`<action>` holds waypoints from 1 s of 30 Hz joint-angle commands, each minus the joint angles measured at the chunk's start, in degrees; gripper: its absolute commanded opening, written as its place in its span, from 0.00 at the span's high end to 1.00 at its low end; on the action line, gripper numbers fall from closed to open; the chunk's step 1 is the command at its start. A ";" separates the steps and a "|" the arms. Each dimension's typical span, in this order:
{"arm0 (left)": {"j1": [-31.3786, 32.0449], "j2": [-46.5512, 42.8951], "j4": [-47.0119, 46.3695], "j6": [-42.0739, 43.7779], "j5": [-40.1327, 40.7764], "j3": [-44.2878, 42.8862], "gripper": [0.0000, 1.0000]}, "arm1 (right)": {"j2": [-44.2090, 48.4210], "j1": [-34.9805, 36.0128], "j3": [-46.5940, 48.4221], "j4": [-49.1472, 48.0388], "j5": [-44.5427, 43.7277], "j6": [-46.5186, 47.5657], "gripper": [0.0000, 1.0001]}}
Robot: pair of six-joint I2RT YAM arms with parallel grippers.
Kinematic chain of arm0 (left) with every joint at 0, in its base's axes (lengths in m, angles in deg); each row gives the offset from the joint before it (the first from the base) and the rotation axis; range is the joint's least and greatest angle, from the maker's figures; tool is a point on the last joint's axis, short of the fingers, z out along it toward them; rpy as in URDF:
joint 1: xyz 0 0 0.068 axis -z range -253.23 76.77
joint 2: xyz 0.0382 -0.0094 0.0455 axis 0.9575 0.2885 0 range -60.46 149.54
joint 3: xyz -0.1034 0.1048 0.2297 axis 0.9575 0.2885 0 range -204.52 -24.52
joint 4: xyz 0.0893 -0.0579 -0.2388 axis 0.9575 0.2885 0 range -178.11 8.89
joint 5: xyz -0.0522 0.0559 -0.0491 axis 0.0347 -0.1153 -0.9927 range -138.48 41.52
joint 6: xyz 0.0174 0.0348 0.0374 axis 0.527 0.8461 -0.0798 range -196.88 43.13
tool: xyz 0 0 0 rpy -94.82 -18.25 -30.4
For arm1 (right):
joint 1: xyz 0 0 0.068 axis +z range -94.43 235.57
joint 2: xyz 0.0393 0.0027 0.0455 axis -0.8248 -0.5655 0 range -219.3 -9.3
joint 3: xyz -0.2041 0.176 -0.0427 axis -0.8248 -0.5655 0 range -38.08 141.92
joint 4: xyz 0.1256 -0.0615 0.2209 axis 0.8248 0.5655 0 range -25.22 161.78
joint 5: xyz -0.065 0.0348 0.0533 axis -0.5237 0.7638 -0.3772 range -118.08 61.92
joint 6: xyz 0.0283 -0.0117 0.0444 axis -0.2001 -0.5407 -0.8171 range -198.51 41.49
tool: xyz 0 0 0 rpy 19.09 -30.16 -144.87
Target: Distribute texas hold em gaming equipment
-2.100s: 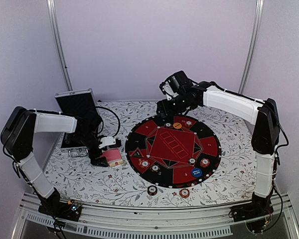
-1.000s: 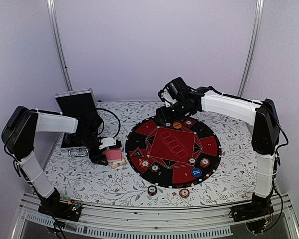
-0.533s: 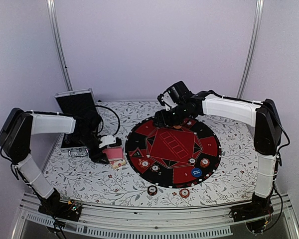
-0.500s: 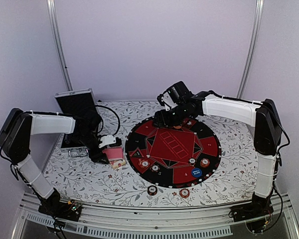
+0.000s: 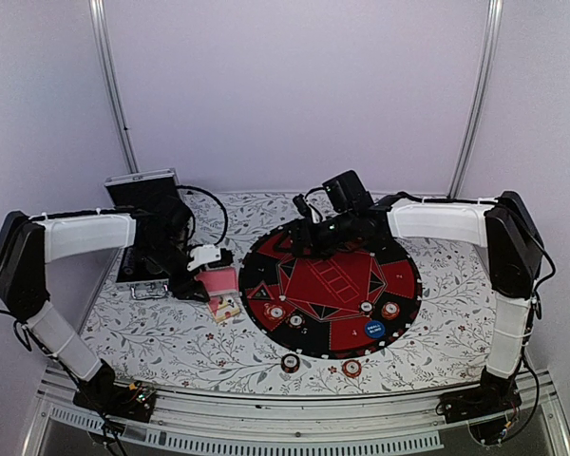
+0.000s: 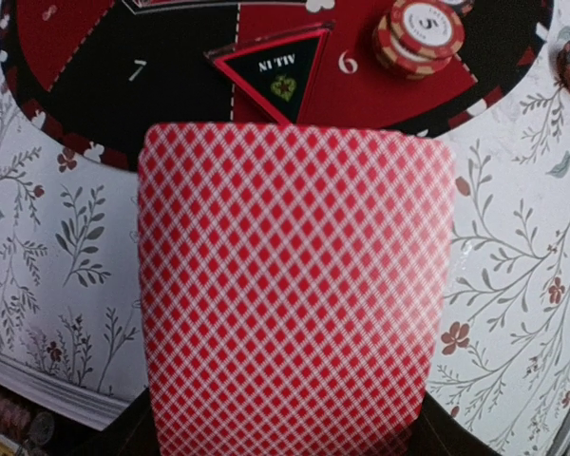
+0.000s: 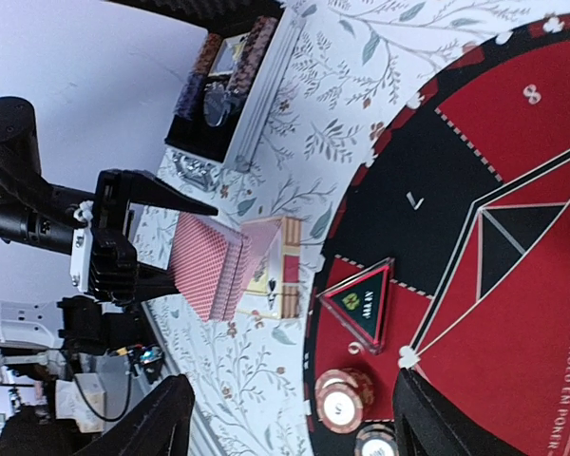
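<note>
1. Left gripper (image 5: 207,277) was clamped on the deck of red-backed cards (image 6: 294,285), its patterned back facing the wrist camera, just off the left rim of the mat (image 5: 399,275) and next to a small box (image 7: 277,268) lying on the tablecloth (image 5: 171,337).
2. Right gripper (image 7: 290,380) had its fingers spread with nothing between them, over the mat's far-left part.
3. Chip stacks (image 6: 420,33) sat on the mat's near segments, with a blue disc (image 5: 374,331) beside them.
4. The open case (image 5: 142,204) stood at far left.
</note>
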 commanded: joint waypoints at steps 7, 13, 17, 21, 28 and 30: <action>4.07 -4.56 6.06 -2.07 -2.63 -7.67 0.59 | -0.82 3.92 -1.39 -12.83 10.80 -10.57 0.20; 7.05 -4.49 7.40 -3.34 -1.73 -10.20 0.58 | -2.51 5.49 -0.68 -15.22 11.34 -13.14 0.18; 8.27 -4.66 8.60 -3.67 -1.50 -11.75 0.59 | -3.27 6.02 -0.11 -14.44 10.20 -13.48 0.18; 8.96 -5.04 9.26 -3.72 -1.03 -13.02 0.60 | -3.44 6.36 -0.09 -14.02 8.17 -13.97 0.14; 10.30 -4.92 10.39 -3.52 0.24 -15.09 0.60 | -4.02 6.56 -1.66 -20.35 11.22 -18.67 0.12; 10.64 -4.52 10.58 -3.51 0.58 -15.44 0.60 | -4.45 6.78 -1.48 -21.24 11.20 -19.76 0.12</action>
